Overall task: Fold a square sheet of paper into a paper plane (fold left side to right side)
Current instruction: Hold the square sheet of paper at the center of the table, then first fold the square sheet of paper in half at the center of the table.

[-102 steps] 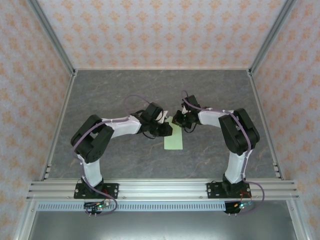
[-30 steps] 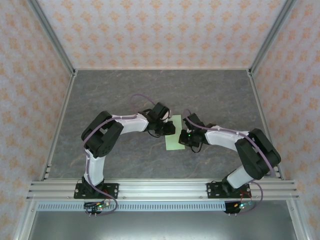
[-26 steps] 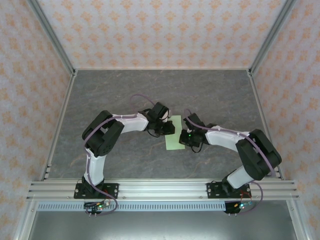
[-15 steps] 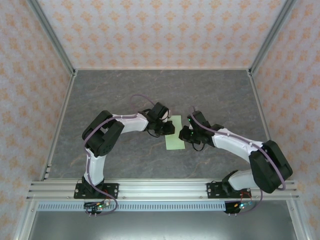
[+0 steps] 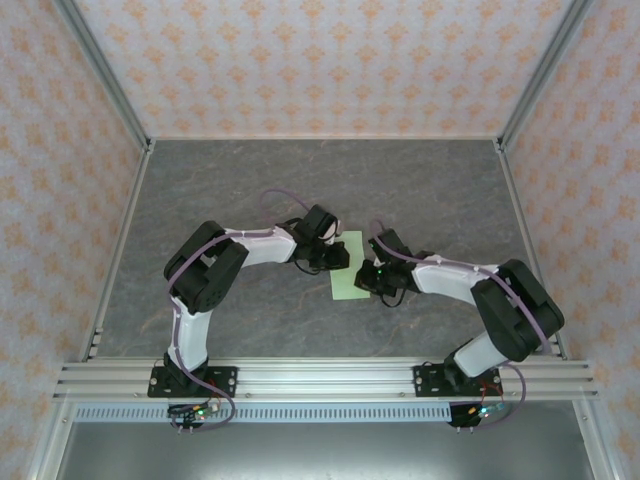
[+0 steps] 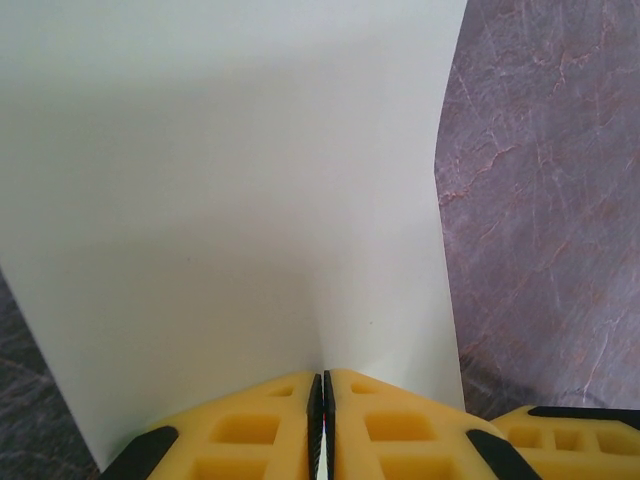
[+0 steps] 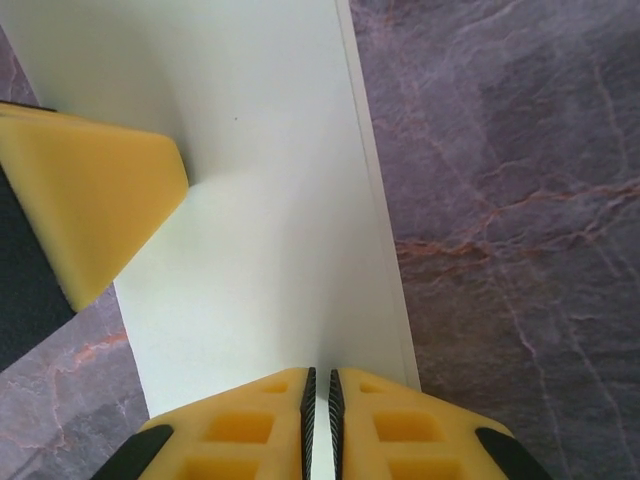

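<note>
Paper [image 5: 347,272], folded into a narrow strip, lies on the worktop [image 5: 250,180]. The left fingers [image 6: 300,400] and right fingers [image 7: 290,395], both slightly open and empty, press it from either side, likely flattening the crease.

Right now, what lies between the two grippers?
The pale-green paper, flat on the table; the top view shows the left gripper and right gripper at its sides.

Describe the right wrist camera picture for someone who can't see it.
A folded sheet of pale-green paper lies flat on a grey marbled table. The yellow right end effector, slightly open, meets the paper's near edge at the bottom, and another yellow fingertip reaches over the paper from the left.
</note>
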